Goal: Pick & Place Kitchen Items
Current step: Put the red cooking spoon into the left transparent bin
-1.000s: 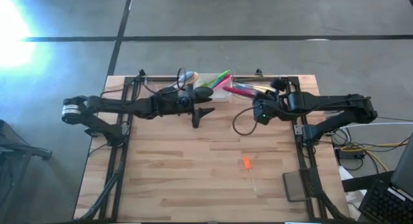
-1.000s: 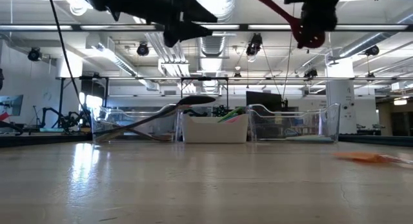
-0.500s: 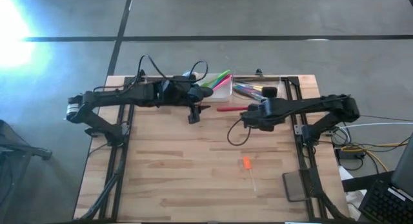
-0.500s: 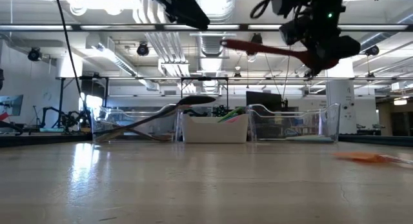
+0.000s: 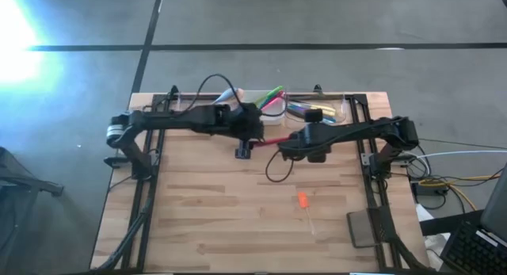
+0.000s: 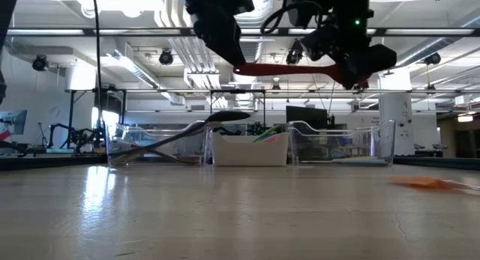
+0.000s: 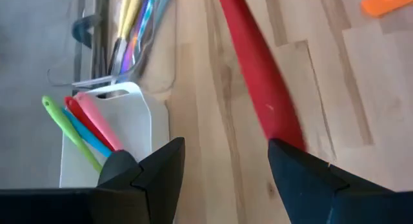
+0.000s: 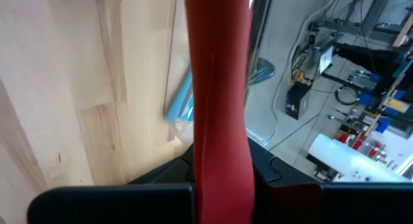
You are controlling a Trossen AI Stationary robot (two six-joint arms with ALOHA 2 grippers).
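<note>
A long red utensil (image 5: 273, 139) hangs level above the table's middle, with my right gripper (image 5: 296, 143) shut on it. Its free handle end (image 7: 279, 121) points toward the table's left. That end lies just ahead of one finger of my left gripper (image 7: 222, 169), which is open; whether the two touch, I cannot tell. In the high view my left gripper (image 5: 242, 150) sits at the utensil's left tip. Green, pink and blue utensils (image 7: 84, 127) stand in the white tray (image 5: 265, 108) at the far edge. My right gripper pinches the red utensil between its two fingers at its right-hand end (image 8: 219, 166). The fingers come slanting down from the table's right, roughly along its length. The utensil (image 6: 292, 68) sticks out level toward the left, lifted clear of the table.
Clear plastic trays (image 6: 154, 144) (image 6: 341, 144) flank the white tray along the far edge; the left one holds a long dark utensil (image 6: 202, 125). A small orange thing (image 5: 302, 200) lies on the wood nearer the front, a grey pad (image 5: 360, 228) at the near right.
My right gripper has come down with the red utensil, which has swung from a steep slant to level. My left gripper has tipped downward, rolled, and shifted toward the utensil's free end.
</note>
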